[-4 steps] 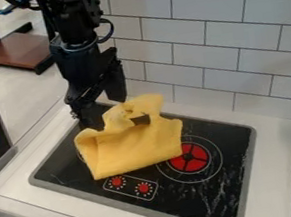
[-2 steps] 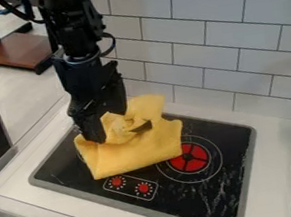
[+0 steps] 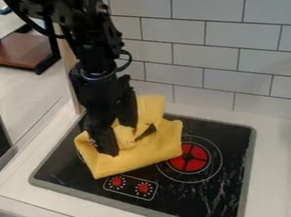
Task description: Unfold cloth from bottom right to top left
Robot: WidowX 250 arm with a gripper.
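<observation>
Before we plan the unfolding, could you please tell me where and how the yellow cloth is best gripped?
Probably by its bunched fold, pinched from above: it looks raised and crumpled, whereas the front part of the yellow cloth lies flatter over the stove. The gripper is at that fold.

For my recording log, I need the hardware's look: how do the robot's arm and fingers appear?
The arm is black, built of blocky, jointed segments with small pale spots, perhaps screws. One black cable loops out beside the lower arm; another curves off its upper part. The fingers are black too, solid and elongated.
</observation>
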